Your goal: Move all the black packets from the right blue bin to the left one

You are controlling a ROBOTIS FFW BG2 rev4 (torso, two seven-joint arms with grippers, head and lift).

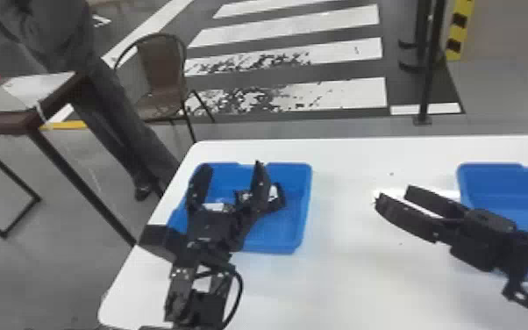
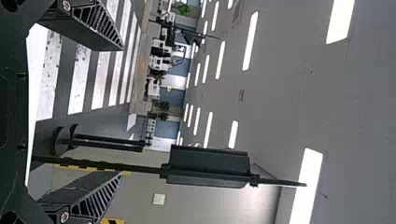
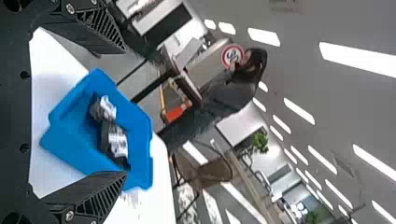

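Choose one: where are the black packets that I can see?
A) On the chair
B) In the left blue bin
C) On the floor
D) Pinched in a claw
B: the black packets lie inside the left blue bin, as the right wrist view shows.

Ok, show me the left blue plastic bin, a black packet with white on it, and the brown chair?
Left blue plastic bin (image 1: 272, 246): head view, its near wall.
Black packet (image 3: 119, 143): right wrist view, its white patch.
Brown chair (image 1: 161, 66): head view, its backrest.
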